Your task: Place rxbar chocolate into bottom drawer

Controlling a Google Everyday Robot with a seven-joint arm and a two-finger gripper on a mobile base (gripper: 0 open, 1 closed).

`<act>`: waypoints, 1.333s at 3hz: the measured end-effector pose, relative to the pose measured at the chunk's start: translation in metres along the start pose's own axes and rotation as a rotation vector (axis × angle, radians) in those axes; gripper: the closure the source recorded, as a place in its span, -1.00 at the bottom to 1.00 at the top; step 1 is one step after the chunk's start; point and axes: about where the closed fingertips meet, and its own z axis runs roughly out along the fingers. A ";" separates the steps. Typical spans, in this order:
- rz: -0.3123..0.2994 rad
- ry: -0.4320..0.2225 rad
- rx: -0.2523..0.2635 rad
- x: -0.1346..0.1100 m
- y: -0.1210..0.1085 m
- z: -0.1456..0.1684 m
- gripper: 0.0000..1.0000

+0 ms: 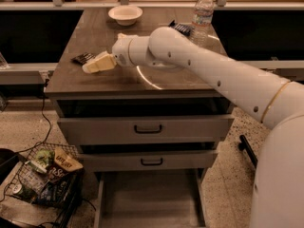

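The rxbar chocolate [82,58], a small flat black-wrapped bar, lies on the dark cabinet top [95,34] near its front left corner. My gripper [97,63], cream-coloured at the end of the white arm, is low over the counter, directly at the bar's right end and covering part of it. The bottom drawer [149,198] is pulled out below the cabinet, a wide plain grey tray with nothing visible in it. The two upper drawers with black handles [147,128] are closed.
A white bowl [125,14] stands at the back of the cabinet top. A water bottle [203,14] and a dark blue-wrapped bar [183,28] are at the back right. A wire basket of snack packets [45,179] sits on the floor to the left of the drawers.
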 end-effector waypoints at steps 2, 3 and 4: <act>0.052 0.012 -0.018 0.028 0.016 0.021 -0.83; 0.063 -0.006 -0.019 0.040 0.024 0.025 -0.39; 0.066 -0.010 -0.019 0.037 0.025 0.024 0.10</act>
